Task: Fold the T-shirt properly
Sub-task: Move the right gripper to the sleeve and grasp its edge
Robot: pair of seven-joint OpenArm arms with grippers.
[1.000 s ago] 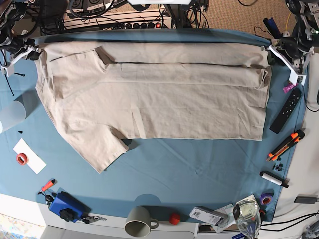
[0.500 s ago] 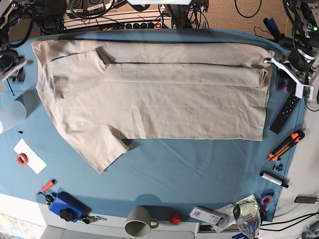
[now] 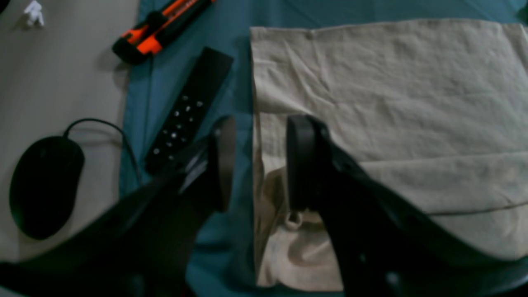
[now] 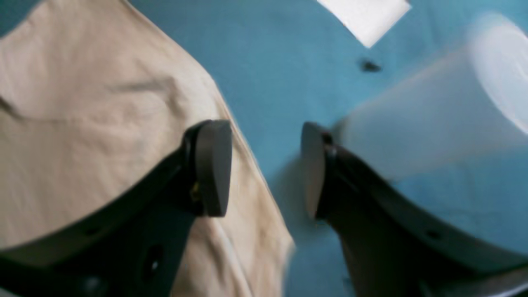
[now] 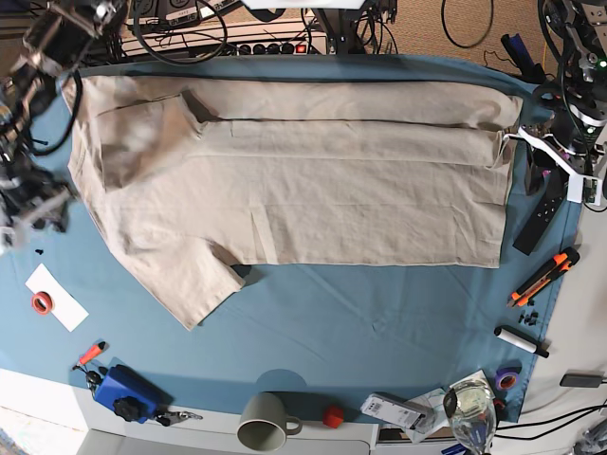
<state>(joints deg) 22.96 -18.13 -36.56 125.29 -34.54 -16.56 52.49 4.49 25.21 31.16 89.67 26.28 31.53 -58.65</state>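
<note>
T-shirt: beige, spread flat on the blue cloth covering the tabletop, lying sideways across the far half. Far long edge folded over toward the middle, giving a lengthwise crease. One sleeve sticks out toward the near side at the base view's left. Hem at the base view's right.

Left hand: fingers spread, nothing between them. It hangs over the hem corner of the T-shirt, one finger over the fabric, the other over the cloth just beside the edge. Contact with the fabric cannot be told.

Right hand: fingers spread, holding nothing. One finger over the T-shirt edge, the other over bare cloth. View blurred.

Other items:
- remote, black, on the cloth just beside the hem
- cutter, orange and black, near the remote
- mouse, black, wired, off the cloth
- translucent cup, just beside the right hand
- mug, near edge
- paper slip with red tape ring, near left
</note>
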